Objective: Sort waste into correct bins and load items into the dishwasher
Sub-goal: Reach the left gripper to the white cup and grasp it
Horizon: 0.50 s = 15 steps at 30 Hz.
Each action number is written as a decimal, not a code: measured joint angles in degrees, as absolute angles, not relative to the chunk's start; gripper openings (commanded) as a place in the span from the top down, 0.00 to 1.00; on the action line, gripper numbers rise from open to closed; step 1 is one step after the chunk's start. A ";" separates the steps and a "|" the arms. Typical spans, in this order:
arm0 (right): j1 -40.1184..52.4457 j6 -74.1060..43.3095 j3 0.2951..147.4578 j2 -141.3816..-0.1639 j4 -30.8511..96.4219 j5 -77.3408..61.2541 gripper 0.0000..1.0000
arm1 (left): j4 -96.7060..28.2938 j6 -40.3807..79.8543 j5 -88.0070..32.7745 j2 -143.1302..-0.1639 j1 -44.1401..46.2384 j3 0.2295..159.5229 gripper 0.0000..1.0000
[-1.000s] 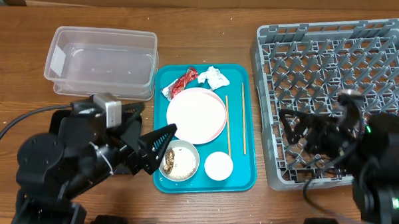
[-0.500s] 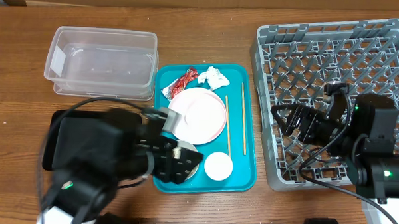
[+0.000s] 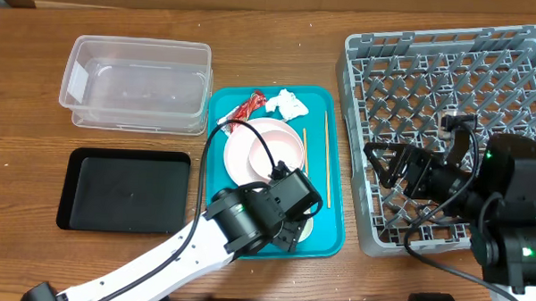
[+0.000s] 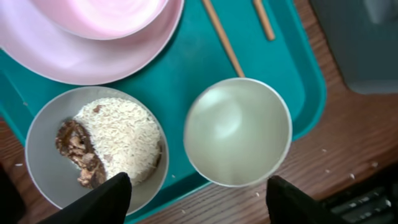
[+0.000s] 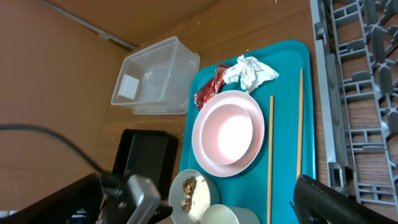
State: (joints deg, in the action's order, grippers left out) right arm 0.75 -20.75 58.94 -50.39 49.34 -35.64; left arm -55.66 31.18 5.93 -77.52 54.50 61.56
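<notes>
Two vessels framed by left gripper [image 4: 199,190], part open, nothing held | rice bowl [image 4: 93,149] just beside small white cup [image 4: 237,130] on teal tray [image 4: 186,81] | one rim to be centred before closing

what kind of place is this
Likely a lab bench staged as a dish-clearing station: a grey dish rack, a teal tray of used dishes, a clear tub and black tray on a wooden table.

The overhead view looks straight down on the whole table [image 3: 272,43], teal tray [image 3: 316,99] central. The left wrist faces down, close over the tray's near end. The right wrist sees the whole tray from its right, farther off. Both wrist views share the rice bowl [image 4: 93,149].
</notes>
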 measured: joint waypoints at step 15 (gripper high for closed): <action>0.73 -19.42 58.94 -50.24 51.07 -35.77 0.00 | -53.43 34.20 7.62 -77.36 54.28 61.56 0.29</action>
